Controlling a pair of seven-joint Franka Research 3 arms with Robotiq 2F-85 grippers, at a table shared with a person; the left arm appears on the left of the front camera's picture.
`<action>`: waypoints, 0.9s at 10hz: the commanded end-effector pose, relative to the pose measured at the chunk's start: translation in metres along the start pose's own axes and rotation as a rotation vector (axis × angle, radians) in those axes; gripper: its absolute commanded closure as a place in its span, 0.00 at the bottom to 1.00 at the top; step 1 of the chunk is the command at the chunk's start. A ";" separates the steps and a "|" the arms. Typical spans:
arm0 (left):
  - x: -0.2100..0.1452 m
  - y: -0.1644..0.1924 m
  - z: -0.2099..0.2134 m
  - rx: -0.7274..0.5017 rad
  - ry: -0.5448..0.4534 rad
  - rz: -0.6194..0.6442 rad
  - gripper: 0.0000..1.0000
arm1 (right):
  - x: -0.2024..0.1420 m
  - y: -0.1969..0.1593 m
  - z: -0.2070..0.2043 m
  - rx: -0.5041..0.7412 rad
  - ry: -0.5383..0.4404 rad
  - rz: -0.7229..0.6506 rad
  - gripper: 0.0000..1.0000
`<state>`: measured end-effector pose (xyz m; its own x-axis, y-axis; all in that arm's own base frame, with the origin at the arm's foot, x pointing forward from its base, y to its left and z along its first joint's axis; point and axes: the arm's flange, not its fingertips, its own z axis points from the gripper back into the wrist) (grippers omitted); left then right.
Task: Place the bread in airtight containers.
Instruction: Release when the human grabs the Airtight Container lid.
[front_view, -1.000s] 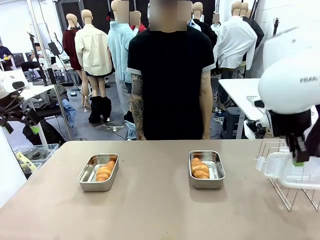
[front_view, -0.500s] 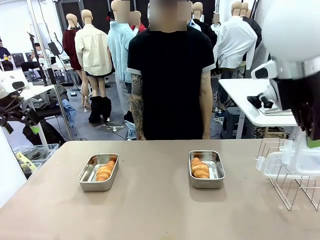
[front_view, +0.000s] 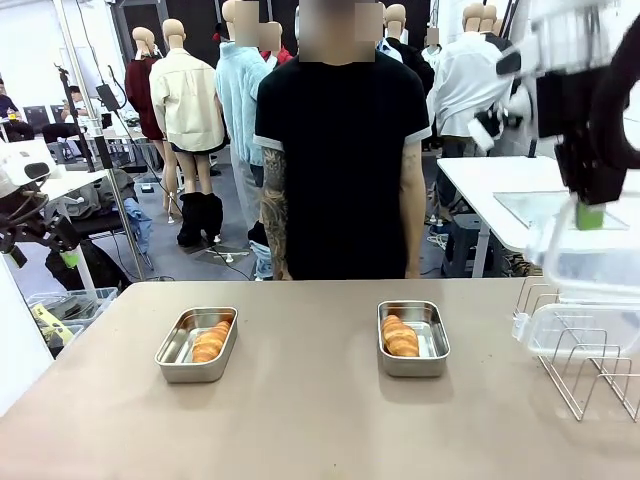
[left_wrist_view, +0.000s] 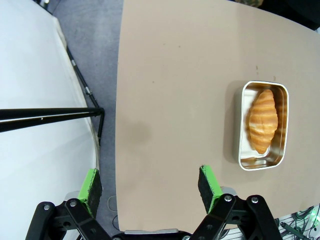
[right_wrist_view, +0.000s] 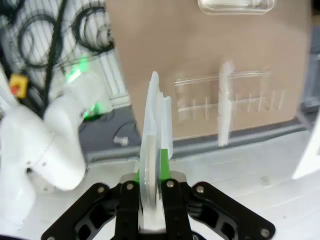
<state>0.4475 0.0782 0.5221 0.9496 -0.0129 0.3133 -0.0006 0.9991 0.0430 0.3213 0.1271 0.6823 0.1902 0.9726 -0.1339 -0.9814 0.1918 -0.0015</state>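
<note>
The left croissant (front_view: 210, 341), golden-brown and ridged, lies in the left tin (front_view: 170, 352). The right croissant (front_view: 400, 337) lies in the right tin (front_view: 432, 340). Both tins are open on top and stand well apart, with bare table (front_view: 300, 420) around them. The right gripper (front_view: 590, 215), high above the wire rack (front_view: 572, 395), is clamped on a clear lid (front_view: 595, 265). The left gripper (left_wrist_view: 150, 185) is spread wide, holding nothing, above the table's edge.

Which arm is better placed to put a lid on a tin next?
The right. The right gripper is shut on a clear lid held above the rack; the left gripper hangs open and empty.
</note>
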 end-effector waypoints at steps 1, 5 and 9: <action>-0.002 0.000 0.001 0.028 0.003 0.017 0.00 | 0.003 -0.020 0.051 -0.037 -0.276 -0.103 1.00; -0.002 0.000 0.001 0.028 0.003 0.017 0.00 | -0.028 -0.106 0.100 0.005 -0.852 -0.485 1.00; -0.002 0.000 0.001 0.028 0.003 0.017 0.00 | -0.023 -0.194 0.041 0.143 -0.817 -0.708 1.00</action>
<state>0.4473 0.0783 0.5217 0.9498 -0.0125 0.3126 -0.0011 0.9991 0.0434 0.5078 0.0573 0.7323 0.6931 0.4421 0.5694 -0.6556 0.7150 0.2429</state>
